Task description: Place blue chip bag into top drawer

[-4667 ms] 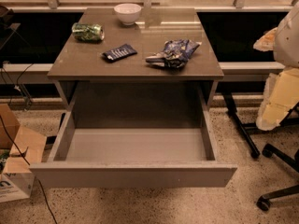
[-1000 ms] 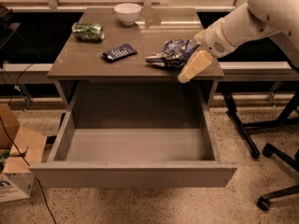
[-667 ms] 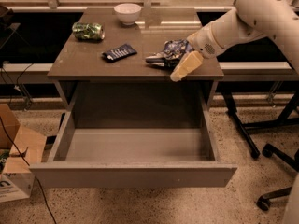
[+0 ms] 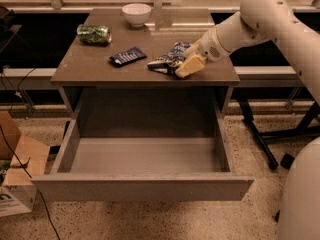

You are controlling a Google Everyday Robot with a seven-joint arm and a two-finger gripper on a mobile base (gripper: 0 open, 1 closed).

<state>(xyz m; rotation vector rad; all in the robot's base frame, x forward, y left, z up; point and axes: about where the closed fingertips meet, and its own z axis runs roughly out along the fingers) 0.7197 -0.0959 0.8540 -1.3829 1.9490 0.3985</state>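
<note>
The crumpled blue chip bag (image 4: 170, 58) lies on the table top (image 4: 90, 64), right of centre. My gripper (image 4: 189, 64) reaches in from the right on a white arm and sits at the bag's right side, over its edge, partly hiding it. The top drawer (image 4: 142, 156) is pulled fully open below the table front, its grey interior bare.
A flat dark-blue packet (image 4: 127, 56) lies left of the bag. A crushed green can (image 4: 94, 34) sits at the back left and a white bowl (image 4: 136, 13) at the back. A cardboard box (image 4: 17, 176) stands on the floor left; chair legs (image 4: 260, 144) stand right.
My arm came in from the right and the gripper has moved left along the table front edge, from beside the bag to over its right side. The bag has moved a little left.
</note>
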